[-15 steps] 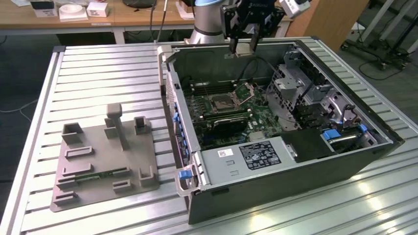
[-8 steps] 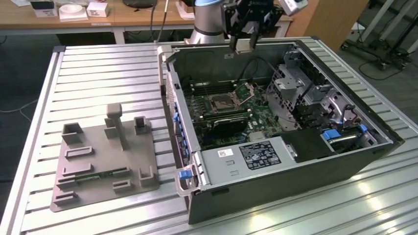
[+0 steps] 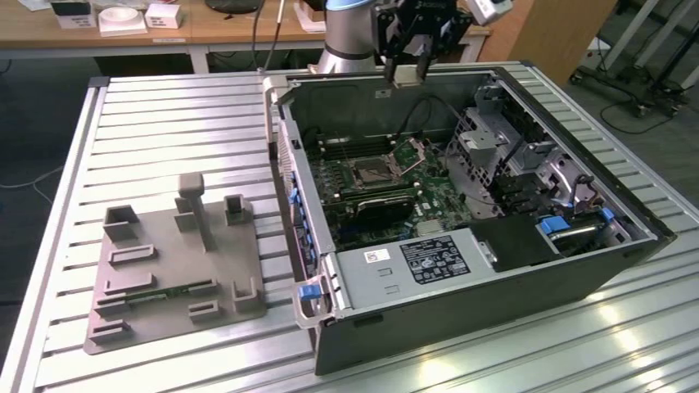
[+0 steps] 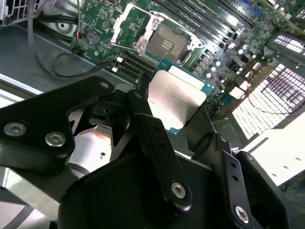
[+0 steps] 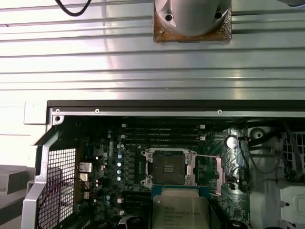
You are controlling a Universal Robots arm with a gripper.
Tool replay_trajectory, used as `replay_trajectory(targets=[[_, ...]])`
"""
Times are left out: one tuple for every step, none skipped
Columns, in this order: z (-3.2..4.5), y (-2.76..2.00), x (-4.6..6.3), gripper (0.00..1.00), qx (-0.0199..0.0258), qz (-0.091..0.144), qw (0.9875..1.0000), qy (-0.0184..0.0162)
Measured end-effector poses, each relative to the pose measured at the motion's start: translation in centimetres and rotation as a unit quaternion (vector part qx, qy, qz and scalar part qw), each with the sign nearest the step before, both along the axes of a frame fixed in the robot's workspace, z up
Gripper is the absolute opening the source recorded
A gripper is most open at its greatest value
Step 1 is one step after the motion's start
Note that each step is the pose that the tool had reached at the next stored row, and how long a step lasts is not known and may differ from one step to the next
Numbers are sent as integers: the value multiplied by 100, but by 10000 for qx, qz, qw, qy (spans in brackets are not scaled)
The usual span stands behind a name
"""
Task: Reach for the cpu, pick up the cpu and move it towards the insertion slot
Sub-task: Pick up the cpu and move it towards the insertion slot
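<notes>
The fingers [image 4: 174, 117] are clamping the cpu [image 4: 176, 98] flat, hovering at 6 o'clock of the open insertion slot [image 4: 164, 43], ready for seating.

In the second wrist view, the black fingers [image 4: 157, 143] cover the near edge of the cpu [image 4: 177, 98], so where they grip it cannot be seen. In the first wrist view the picture's edge cuts off the cpu [image 5: 181, 214], and the print on it is too small to read. In the exterior view the gripper [image 3: 408, 75] at the far edge of the computer case [image 3: 611, 270] is cut off above, and the chip between its fingertips is too small to make out.
</notes>
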State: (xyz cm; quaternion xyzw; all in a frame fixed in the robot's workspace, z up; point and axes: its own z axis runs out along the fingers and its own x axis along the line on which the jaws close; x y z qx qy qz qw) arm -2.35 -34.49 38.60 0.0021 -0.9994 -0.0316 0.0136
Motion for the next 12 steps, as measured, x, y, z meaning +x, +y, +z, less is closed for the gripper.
replay_trajectory(targets=[[-4,5,11,54,0,0,10000,0],[-8,9,22,54,0,0,10000,0],[-11,14,34,54,0,0,10000,0],[-14,20,45,54,0,0,10000,0],[-18,26,55,54,0,0,10000,0],[-21,32,64,54,-1,0,10000,0],[-24,37,71,54,0,0,10000,0],[-27,39,72,54,0,0,10000,0],[-27,39,72,54,0,0,10000,0],[-30,39,72,54,-1,0,10000,0],[-33,39,72,54,0,0,10000,0],[-33,39,72,54,0,0,10000,0]])
